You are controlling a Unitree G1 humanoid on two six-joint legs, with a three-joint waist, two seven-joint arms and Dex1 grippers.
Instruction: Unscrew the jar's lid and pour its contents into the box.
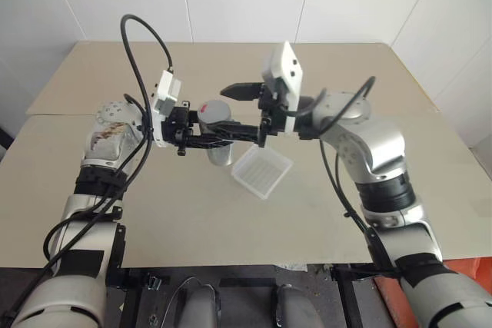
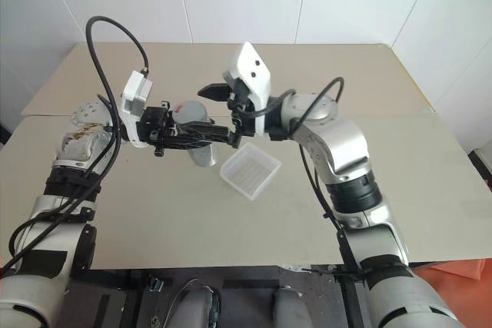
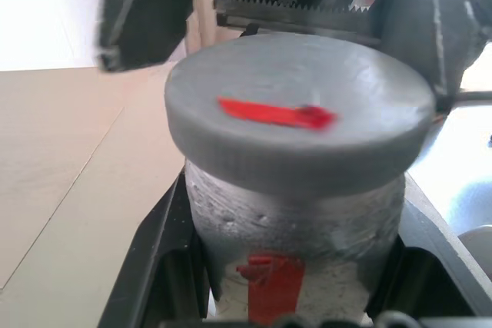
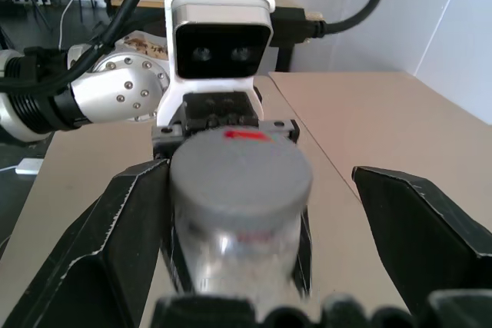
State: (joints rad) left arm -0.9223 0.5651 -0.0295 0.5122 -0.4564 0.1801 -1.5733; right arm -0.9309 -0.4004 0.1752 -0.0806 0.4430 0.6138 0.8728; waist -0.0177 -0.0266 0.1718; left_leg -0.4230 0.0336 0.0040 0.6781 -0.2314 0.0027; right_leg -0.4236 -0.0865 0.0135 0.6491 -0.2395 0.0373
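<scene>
Left wrist view: lid (image 3: 296,113) bears red mark, no legible writing; left jaws clamp jar (image 3: 296,220), right jaws apart.

1. Your left gripper (image 1: 201,137) is clamped on the jar (image 1: 217,132), held level above the table (image 1: 154,213); its 2 fingers block both sides of the jar body.
2. The lid (image 4: 240,174) end faces your right gripper (image 4: 254,213), whose 2 fingers stand spread wide on either side of it, with a gap on one side only.
3. The box (image 1: 263,170) sits on the table just below and beside the jar, under the right gripper.
4. The tabletop around the box is free.
</scene>
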